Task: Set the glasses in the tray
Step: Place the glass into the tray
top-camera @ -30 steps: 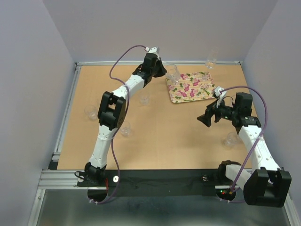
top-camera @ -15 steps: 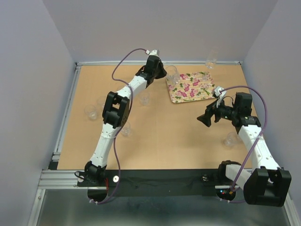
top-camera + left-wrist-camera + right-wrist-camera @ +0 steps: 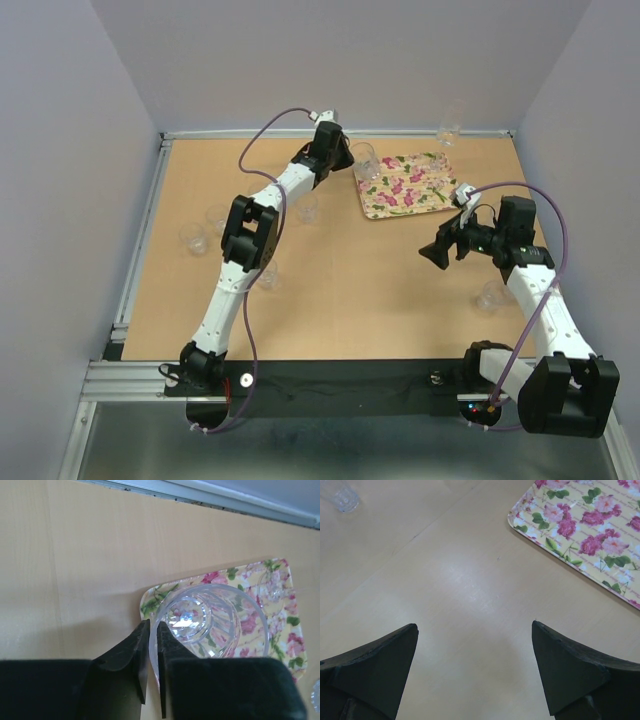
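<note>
The left hand point(image 3: 153, 630) is opening around the wall of one glass point(image 3: 215, 617) over the far-left corner of the tray point(image 3: 412, 192). The right hand point(image 3: 474, 627) is spread apart (it holds nothing). Several other glasses point(image 3: 191, 237) stand on the worktop point(image 3: 340, 290), so most work seems left.

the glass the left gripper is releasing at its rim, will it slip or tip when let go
The glass looks rigid, smooth and clear, so it may well slip: the left gripper is opening around only one thin stretch of its wall. Already set down on the tray, it could still tip. Probably brittle; a gentle release seems wise.
</note>
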You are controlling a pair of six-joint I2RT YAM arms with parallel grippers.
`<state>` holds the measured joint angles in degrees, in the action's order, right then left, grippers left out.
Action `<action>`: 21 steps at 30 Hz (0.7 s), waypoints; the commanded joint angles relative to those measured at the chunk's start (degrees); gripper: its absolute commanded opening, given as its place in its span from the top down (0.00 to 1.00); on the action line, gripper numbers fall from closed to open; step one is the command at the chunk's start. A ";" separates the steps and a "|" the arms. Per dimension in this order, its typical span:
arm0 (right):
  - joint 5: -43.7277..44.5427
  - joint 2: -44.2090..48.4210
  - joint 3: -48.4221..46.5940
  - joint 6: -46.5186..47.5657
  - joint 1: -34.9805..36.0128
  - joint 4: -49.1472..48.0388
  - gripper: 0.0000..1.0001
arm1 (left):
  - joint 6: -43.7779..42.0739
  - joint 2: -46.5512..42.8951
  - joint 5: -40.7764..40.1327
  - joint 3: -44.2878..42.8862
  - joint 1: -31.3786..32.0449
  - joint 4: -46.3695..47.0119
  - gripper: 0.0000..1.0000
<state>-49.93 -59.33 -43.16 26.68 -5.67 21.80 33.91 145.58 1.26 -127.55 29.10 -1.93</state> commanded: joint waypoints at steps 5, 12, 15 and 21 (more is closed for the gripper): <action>0.10 0.09 -0.09 0.13 -0.83 -2.38 0.00 | 0.19 -1.96 -0.12 -4.29 0.87 2.02 0.51; 0.19 0.18 0.00 0.22 -0.92 -2.38 0.00 | -0.16 -4.42 1.90 -6.22 0.87 2.28 0.26; 0.27 0.27 0.00 0.31 -1.01 -2.38 0.00 | -1.21 -6.35 3.92 -6.05 0.96 2.81 0.18; 1.85 1.41 0.09 1.18 -2.06 -2.38 0.00 | -6.48 -14.69 6.39 0.52 0.52 5.53 0.08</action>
<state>-49.47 -59.31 -43.16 26.81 -6.48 21.82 32.23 143.90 5.67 -129.86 29.89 -1.50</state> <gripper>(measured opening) 0.999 0.914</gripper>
